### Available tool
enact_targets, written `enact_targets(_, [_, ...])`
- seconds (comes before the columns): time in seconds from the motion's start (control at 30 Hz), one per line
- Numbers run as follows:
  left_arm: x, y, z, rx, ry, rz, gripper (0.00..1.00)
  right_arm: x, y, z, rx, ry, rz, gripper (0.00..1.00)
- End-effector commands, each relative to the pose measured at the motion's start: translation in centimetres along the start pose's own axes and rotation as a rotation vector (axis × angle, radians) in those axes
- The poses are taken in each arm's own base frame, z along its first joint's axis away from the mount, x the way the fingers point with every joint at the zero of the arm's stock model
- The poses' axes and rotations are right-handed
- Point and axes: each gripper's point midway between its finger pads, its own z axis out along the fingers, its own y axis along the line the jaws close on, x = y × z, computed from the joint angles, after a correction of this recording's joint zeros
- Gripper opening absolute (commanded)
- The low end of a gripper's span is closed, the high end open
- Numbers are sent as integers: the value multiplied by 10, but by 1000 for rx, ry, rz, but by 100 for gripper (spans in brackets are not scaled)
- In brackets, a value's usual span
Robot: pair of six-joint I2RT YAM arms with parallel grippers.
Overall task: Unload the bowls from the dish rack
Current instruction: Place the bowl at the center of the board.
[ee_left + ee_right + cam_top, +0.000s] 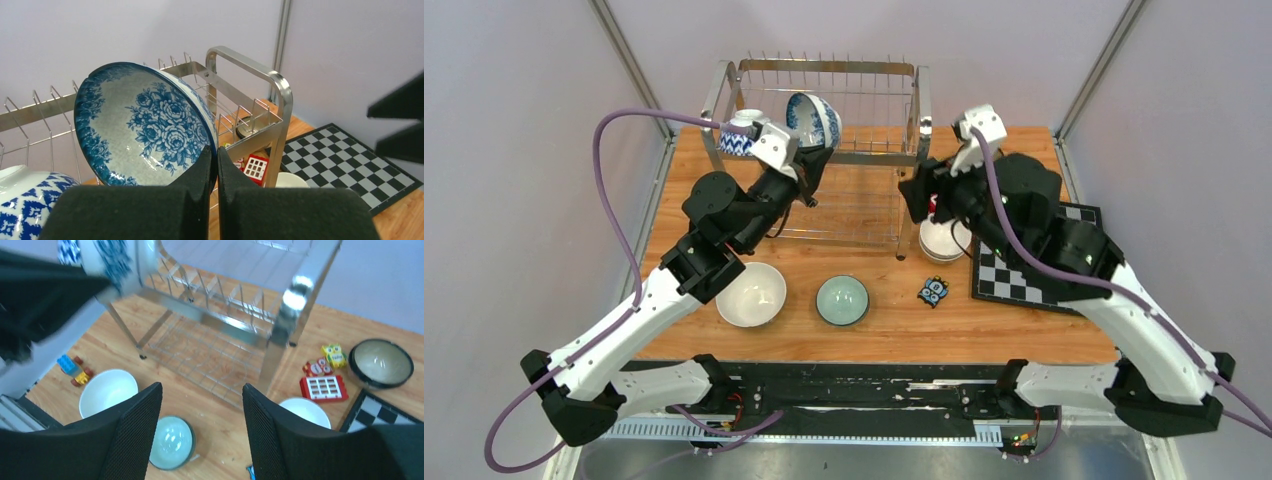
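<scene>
The dish rack [824,150] stands at the back of the table. My left gripper [809,165] is shut on the rim of a blue-and-white floral bowl [814,118], tilted on edge at the rack's upper tier. In the left wrist view the fingertips [217,152] pinch the rim of this bowl [142,125]. A second blue-patterned bowl [739,135] sits at the rack's left end. On the table lie a white bowl [750,294], a celadon bowl [842,299] and a white bowl [944,240]. My right gripper [202,390] is open and empty, above the table right of the rack.
A chessboard [1034,270] lies at the right, with a small toy [934,291] beside it. A dark brown bowl [382,362], a red toy block [324,388] and other small toys [75,371] lie around the rack. The right arm [400,120] is close to the rack's right post.
</scene>
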Motion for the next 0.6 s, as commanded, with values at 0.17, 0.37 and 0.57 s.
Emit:
enact_targets(0.17, [-6,0,-3,26,-37,76,0,-69,33,32,-39,14,-117,71])
enact_targets(0.37, [2,-3,-5,41,-1,143,0,-86,50,50,-82,-12,-140,76])
enact_targets(0.57, [6,-10,-8,49,27,281,0,-87,51,55,-77,-16,-138,77])
